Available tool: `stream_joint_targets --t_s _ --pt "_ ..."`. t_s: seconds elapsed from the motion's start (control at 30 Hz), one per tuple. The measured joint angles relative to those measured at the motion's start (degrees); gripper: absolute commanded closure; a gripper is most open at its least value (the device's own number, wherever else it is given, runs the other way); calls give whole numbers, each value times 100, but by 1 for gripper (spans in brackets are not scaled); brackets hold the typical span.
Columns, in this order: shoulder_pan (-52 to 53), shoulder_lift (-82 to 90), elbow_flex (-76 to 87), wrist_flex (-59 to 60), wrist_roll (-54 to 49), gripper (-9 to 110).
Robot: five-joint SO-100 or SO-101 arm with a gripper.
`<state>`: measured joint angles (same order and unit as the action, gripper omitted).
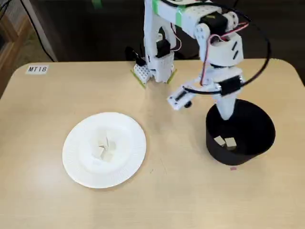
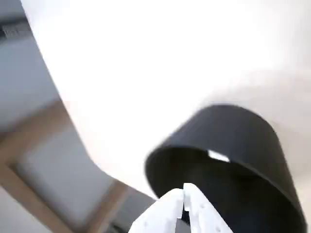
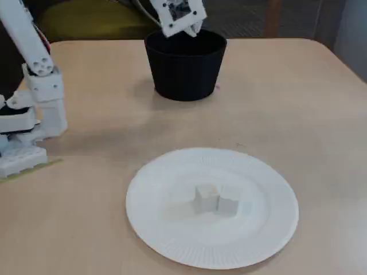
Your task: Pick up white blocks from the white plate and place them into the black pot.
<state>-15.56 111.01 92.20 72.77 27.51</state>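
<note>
Pale wood makes up the table (image 1: pixel 38 191) we look down on in a fixed view, with a small label (image 1: pixel 37 69) stuck near its far left corner. Moving right, we meet the white plate (image 1: pixel 76 164), its ribbed rim flat on the wood, and a few white blocks (image 1: pixel 104 149) huddled touching one another at its centre (the low fixed view shows them as a little clump (image 3: pixel 213 200), though we cannot count them surely). Further right stands the arm's white base (image 1: pixel 155 62), and beyond it the arm bends down over the black pot (image 1: pixel 264 138), well apart from the plate. Two cream cubes (image 1: pixel 225 141) lie side by side on the pot's floor. The gripper (image 1: pixel 225 113) hangs just above the pot's mouth, above those cubes. In the wrist view we see its white fingertips (image 2: pixel 170 206) pressed together with nothing between them, poised over the pot's dark opening (image 2: pixel 194 160).
</note>
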Motion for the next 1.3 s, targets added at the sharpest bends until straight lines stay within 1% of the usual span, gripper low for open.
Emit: stream_joint_targets --t_s 0.1,0.2,0.3,0.4,0.57,0.63,0.73,0.9,0.93,1.0,1.07,1.3 --pt "984 396 26 448 1230 104" --pt "1811 483 53 791 2153 104" --pt "2461 413 114 1072 2531 104" --pt "3023 44 44 1292 2276 104" --pt "3911 -1222 -738 2083 1037 104" --pt "4201 -1424 -765 2136 809 104" --pt "4518 -1591 -765 2224 791 104" --pt "4790 -2030 -765 2206 1415 104" --pt "4843 -2153 -765 2206 1485 101" --pt "4922 -2408 -773 2206 1503 89" --pt "4957 -2610 -773 2197 1503 83" --pt "4931 -3322 -1213 2197 1134 73"
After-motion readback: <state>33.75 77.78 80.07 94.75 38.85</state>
